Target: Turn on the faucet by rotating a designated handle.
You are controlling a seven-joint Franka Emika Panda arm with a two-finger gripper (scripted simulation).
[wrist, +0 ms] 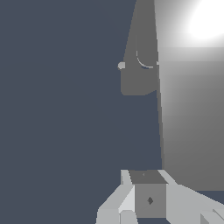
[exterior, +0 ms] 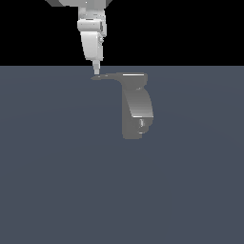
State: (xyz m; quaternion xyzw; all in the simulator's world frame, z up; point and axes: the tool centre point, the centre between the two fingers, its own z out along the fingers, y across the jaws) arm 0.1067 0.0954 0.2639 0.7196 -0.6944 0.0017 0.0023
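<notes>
Hand (exterior: 96,72) meets thin, flat grey handle (exterior: 112,76).

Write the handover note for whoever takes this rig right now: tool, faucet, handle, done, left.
Tool: pointing down at the tip of the handle, apparently touching or just above it; open or shut cannot be told.
Faucet: upright on the grey floor, towards the exterior view's right of the tool.
Handle: flat lever sticking out from the faucet's top towards the exterior view's left.
Done: tool brought to the handle tip.
Left: push the handle round; no turn is evident yet.
</notes>
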